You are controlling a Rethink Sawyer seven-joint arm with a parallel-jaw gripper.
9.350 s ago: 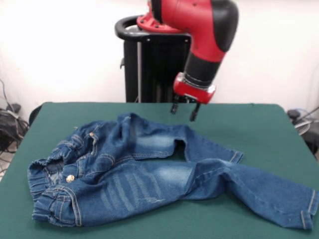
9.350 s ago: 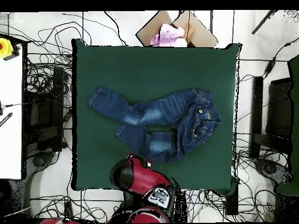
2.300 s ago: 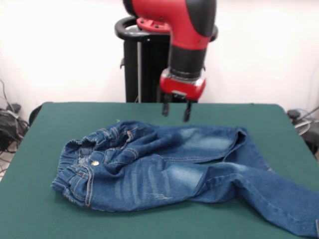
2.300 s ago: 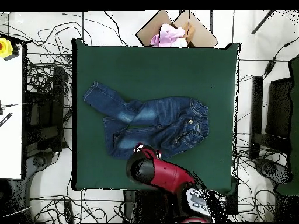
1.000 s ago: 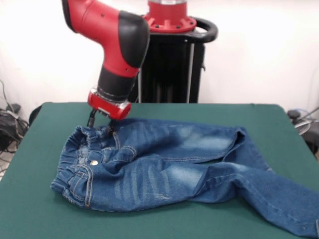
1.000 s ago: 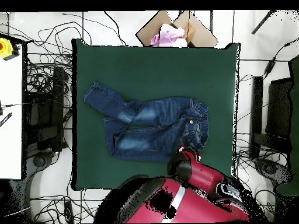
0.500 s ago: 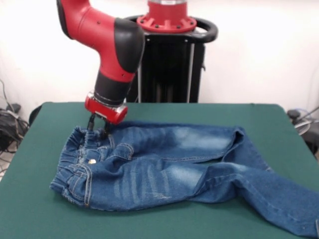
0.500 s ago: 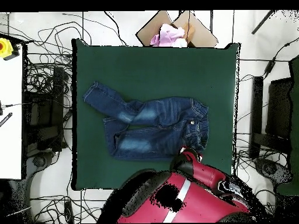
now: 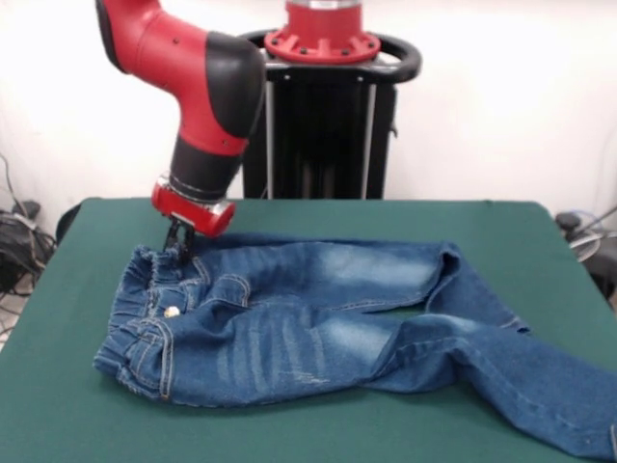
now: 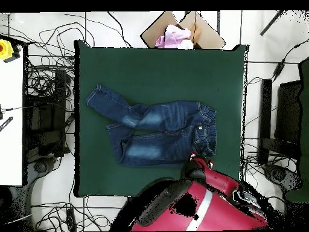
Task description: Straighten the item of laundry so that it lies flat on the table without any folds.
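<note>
A small pair of blue jeans (image 9: 318, 328) is spread across the dark green surface (image 9: 540, 231), and the red and black arm (image 9: 207, 87) is brought down onto the rear corner of the elastic waistband (image 9: 145, 289). The fingers (image 9: 177, 246) are set close together at that corner, and a fold of waistband denim appears to be pinched between them, though the tips are sunk into the cloth and the contact itself is not clearly seen. A grip at this corner is judged to be a way of drawing the waist outward so that the bunched top can be pulled flat.

Away from the fingers, the two legs are stretched toward the far end of the garment. The leg in line with the fingers lies fairly smooth, with a pale faded patch along it. The other leg is bent at the knee and angled off, and a ridge of cloth is raised where the legs meet, so the garment is not yet flat. The waistband beside the fingers is gathered and puckered.

In the front view the hem of the bent leg is cut off at the lower corner. In the overhead view the fingers are hidden under the arm's bulk, and only the waist end just beside it is seen. Beyond the surface, a cardboard box (image 10: 181, 30) holding pink cloth is partly shown.
</note>
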